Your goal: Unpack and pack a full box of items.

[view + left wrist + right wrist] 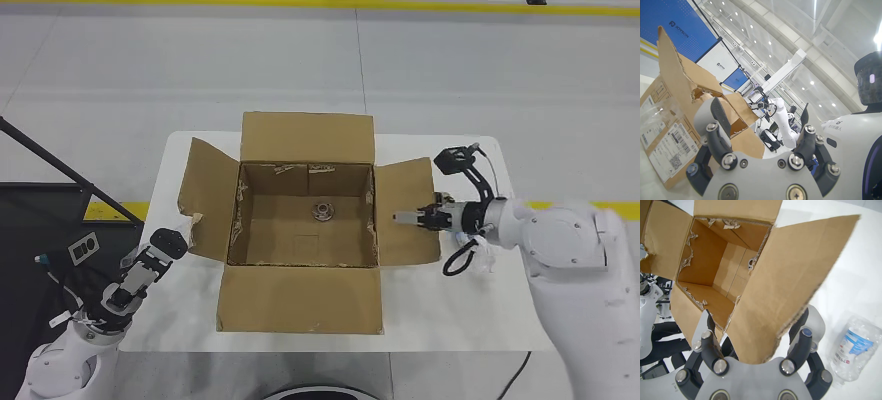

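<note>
An open cardboard box point(300, 300) stands mid-table with all four flaps spread. On its floor lies one small metal ring-shaped part point(322, 210), also visible in the right wrist view point(751, 263). My right gripper point(402, 217) hangs over the box's right flap point(791, 275); it is open point(756, 313), and the flap's edge runs between its fingers. My left gripper point(172, 240) sits low at the table's left side, just outside the torn left flap point(677, 62). It is open point(762, 115) with nothing in it.
A clear plastic fluid bottle point(853, 347) with a blue label lies on the white table point(450, 310) beside the right arm, by the right flap point(478, 255). A black frame point(40, 215) stands off the table's left edge.
</note>
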Controlling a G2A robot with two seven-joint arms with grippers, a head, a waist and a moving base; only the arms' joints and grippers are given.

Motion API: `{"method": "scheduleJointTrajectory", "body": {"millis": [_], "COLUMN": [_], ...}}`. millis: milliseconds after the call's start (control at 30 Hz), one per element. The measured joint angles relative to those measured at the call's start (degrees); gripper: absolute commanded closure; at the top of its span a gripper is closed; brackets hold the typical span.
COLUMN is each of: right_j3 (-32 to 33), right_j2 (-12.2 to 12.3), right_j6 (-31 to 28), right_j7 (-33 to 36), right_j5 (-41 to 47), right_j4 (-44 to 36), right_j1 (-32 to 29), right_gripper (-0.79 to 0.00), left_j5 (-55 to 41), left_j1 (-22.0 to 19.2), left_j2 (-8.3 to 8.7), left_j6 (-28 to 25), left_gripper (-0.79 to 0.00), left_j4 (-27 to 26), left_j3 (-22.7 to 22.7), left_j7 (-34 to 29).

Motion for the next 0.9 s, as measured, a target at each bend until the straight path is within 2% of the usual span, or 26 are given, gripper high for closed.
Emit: {"method": "scheduleJointTrajectory", "body": {"millis": [100, 233, 400, 667, 900], "right_j3": [1.7, 1.0, -7.2, -25.9, -40.9], "right_j2": [0.5, 0.7, 0.1, -3.6, -8.9], "right_j6": [4.2, 5.4, 6.0, 9.0, 9.7], "right_j7": [0.5, 0.6, 0.8, -1.1, -4.8], "right_j5": [-4.8, -7.0, -11.2, -15.5, -15.3], "right_j4": [-6.0, -13.5, -16.8, -8.0, 3.5], "right_j1": [-0.8, -0.5, 4.4, 19.1, 30.2], "right_gripper": [-0.785, -0.785, -0.785, -0.785, -0.785], "left_j5": [0.0, 0.0, 1.1, -1.2, -3.9], "left_j1": [0.0, 0.0, 0.1, 1.9, 3.5], "left_j2": [0.00, 0.00, 0.02, 0.21, 0.44], "left_j6": [0.0, 0.0, 0.9, -0.8, -1.9], "left_gripper": [-0.785, -0.785, -0.785, -0.785, -0.785], "left_j4": [0.0, 0.0, -0.6, 1.2, 2.6], "left_j3": [0.0, 0.0, -0.9, -4.9, -7.5], "left_j7": [0.0, 0.0, 2.9, 6.7, 7.5]}}
